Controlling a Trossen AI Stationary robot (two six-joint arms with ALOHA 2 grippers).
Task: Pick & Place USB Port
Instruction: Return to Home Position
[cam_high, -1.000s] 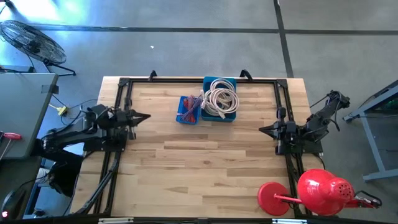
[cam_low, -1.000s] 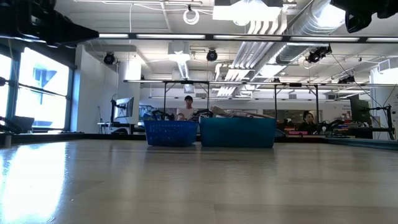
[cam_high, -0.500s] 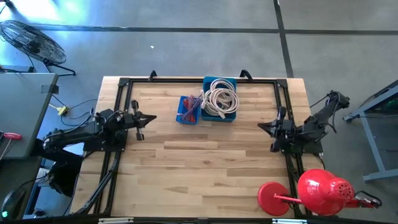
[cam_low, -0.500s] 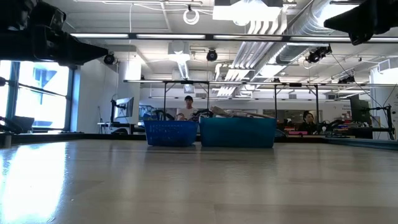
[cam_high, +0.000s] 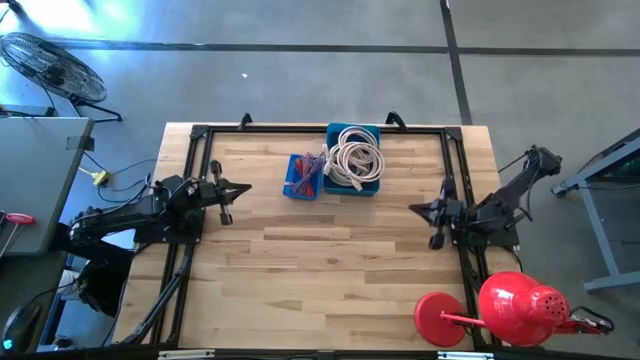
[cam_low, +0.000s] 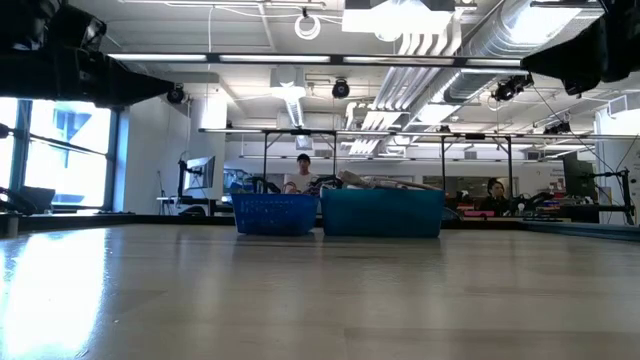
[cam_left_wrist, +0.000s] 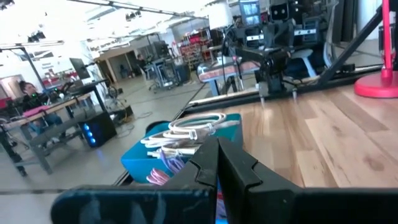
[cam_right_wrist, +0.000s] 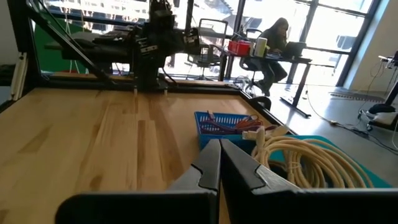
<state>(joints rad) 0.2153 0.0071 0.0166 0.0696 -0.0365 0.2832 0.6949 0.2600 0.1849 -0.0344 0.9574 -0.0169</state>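
Evidently the sorting was finished: coloured charger cables (cam_high: 305, 175) lay in the small blue basket (cam_high: 300, 195) and the white cable (cam_high: 355, 158) in the larger blue bin (cam_high: 345, 130), side by side at the far edge of the table (cam_high: 330, 260). The left arm (cam_high: 150, 208) sat at the left edge and the right arm (cam_high: 490, 212) at the right, each with jaws pressed together on nothing. Homing seemed in hand; next, both arms needed to fold back clear.

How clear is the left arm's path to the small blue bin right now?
Probably clear: only open table lies between the left end effector and the small bin. The end effector is shut and holds nothing.
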